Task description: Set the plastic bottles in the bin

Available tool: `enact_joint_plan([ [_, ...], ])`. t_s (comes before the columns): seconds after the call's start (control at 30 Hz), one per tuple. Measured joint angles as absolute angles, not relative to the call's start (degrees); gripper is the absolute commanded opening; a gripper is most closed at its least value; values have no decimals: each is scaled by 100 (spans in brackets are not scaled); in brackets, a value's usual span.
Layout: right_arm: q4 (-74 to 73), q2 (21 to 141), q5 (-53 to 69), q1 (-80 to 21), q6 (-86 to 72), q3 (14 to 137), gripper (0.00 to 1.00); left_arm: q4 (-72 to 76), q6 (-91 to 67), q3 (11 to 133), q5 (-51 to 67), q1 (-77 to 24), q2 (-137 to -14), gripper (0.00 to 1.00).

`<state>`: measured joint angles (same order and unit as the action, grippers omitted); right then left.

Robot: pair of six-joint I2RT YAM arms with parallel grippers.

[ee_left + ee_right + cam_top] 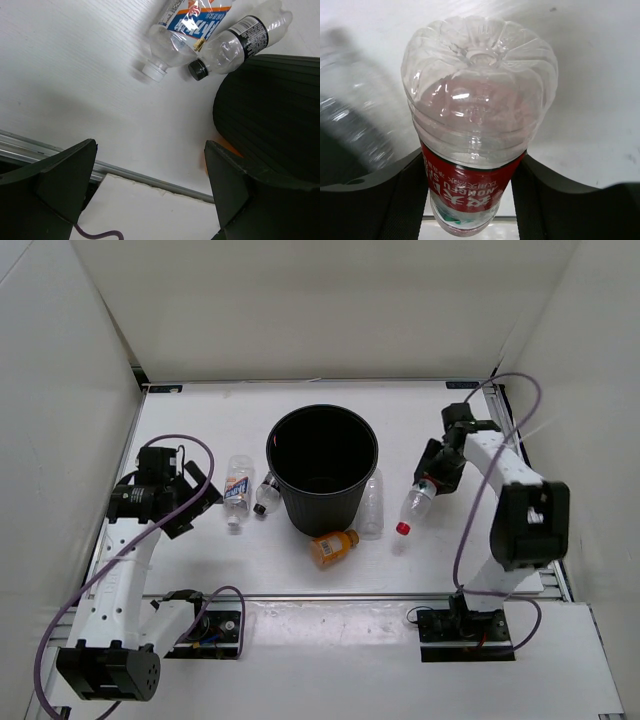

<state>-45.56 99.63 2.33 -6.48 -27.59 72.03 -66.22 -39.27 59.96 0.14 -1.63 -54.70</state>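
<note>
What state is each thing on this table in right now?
bin: upright, open-topped.
blue-white bottle: lying flat, capped.
black-capped bottle: lying flat beside the bin.
orange bottle: lying on its side.
plain bottle: lying flat.
left gripper: open, empty.
right gripper: closed on the red-label bottle.
red-label bottle: capped, gripped at its label.

Bin [322, 470] mouth open overhead. Its flanks are crowded:
- black-capped bottle [266, 494] against the left side
- plain bottle [372, 503] along the right
- orange bottle [333, 548] just beside the near side

Bare table [420, 430] lies between left gripper [198, 498] and blue-labelled bottle [237, 490]. Red-labelled bottle [416, 502] fills the gap between right gripper [435, 475] fingers. Side walls [70, 440] stand close.
</note>
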Motion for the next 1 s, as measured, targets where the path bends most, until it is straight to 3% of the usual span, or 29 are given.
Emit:
enact_joint_plan([
  [0.1,-5083,9004,93,-701,-3159,7435,35,-6525,-4018,5966,-3,-163,-5502,100],
  [0.27,-5575,8066,-360,-1256,-3555,9268,35,-6375,-4163,5966,-141,-163,-5690,100],
  [0.37,-5273,7811,-523,-1817,-3492,10311,36,-6193,-4165,5968,-209,-163,-5942,100],
  [0.5,-4613,7583,-635,-2729,-3020,10696,38,-5940,-4158,5972,-242,-163,-6396,100],
  [0.6,-4346,7826,-742,-3400,-2613,10842,44,-5701,-4110,5975,-235,-163,-6757,100],
  [0.7,-4211,8353,-834,-3876,-2370,10857,96,-5496,-4045,6084,-215,-163,-7107,100],
  [0.73,-4226,8586,-895,-4025,-2305,10853,100,-5439,-4021,6160,-209,-163,-7234,100],
  [0.87,-4593,9264,-1238,-4560,-2137,10864,100,-5065,-3972,6375,-189,-213,-7669,100],
  [1.0,-4928,9220,-1415,-4746,-2067,10956,100,-4692,-3944,6479,-193,-397,-8156,100],
])
